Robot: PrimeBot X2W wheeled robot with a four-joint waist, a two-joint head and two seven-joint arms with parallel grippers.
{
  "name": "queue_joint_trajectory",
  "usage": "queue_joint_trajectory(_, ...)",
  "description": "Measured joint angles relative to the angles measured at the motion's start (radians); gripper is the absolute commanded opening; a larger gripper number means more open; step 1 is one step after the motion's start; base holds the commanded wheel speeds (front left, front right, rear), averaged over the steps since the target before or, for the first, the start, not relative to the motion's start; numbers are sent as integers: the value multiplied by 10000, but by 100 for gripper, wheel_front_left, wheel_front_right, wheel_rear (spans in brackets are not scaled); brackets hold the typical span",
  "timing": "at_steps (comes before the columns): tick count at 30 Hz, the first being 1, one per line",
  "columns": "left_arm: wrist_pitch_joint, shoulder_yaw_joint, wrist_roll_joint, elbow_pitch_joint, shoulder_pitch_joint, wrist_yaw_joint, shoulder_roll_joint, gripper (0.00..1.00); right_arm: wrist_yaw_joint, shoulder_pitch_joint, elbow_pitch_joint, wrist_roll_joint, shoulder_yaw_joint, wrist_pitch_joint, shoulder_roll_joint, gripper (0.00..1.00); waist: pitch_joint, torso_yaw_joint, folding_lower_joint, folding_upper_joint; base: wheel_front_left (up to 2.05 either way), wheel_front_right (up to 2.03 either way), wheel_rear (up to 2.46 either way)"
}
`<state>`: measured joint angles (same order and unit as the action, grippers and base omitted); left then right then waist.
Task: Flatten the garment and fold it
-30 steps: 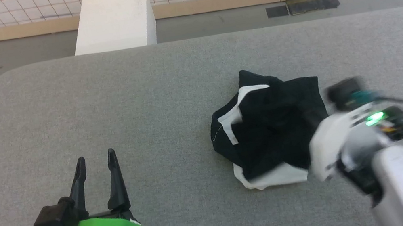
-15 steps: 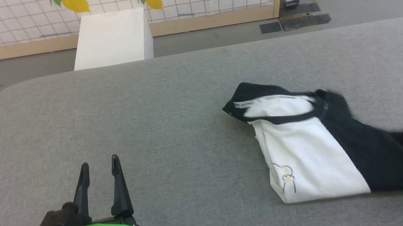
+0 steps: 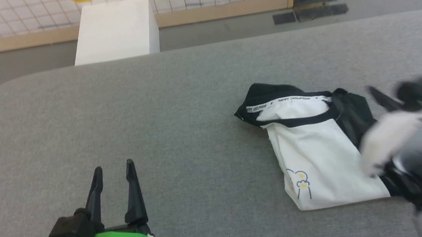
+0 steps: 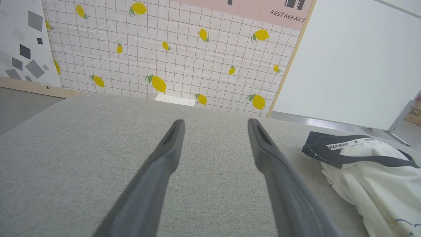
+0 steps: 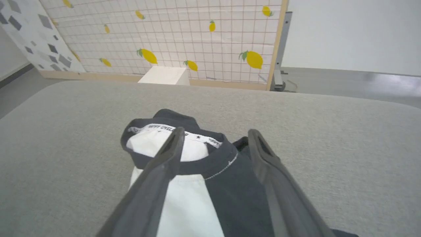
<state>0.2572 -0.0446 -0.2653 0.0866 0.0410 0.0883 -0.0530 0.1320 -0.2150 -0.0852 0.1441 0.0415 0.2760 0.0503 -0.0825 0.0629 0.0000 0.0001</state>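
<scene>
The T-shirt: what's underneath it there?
The garment lies on the grey table, which shows beside it. The patch directly beneath is covered, as are the shirt's lower layers.

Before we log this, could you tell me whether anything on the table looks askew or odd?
Only the shirt: it lies bunched and doubled over on the table's right side, black sleeve crumpled beside the collar, not yet flat.

The garment (image 3: 320,156) is a white T-shirt with black sleeves, lying bunched up on the right side of the grey table (image 3: 150,115). Its black collar band (image 3: 289,102) with tiny white letters is at the far end. A small yellow-and-blue print (image 3: 301,182) shows near its left, near corner.
</scene>
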Motion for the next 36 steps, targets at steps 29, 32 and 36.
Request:
queue_joint_trajectory(29,2,-111,-100,245,569,-10,6,100,0,-231,968,2506,-1438,5854,4,0,-427,667,1,0,0,0,0)
queue_joint_trajectory(32,0,-6,-65,236,414,-12,6,100,0,1573,2568,3009,-2031,7137,73,0,-242,474,1,0,0,0,0)
queue_joint_trajectory(36,0,186,-38,203,352,-8,6,100,0,3798,3545,2892,-1985,8333,349,0,-82,149,1,0,0,0,0)
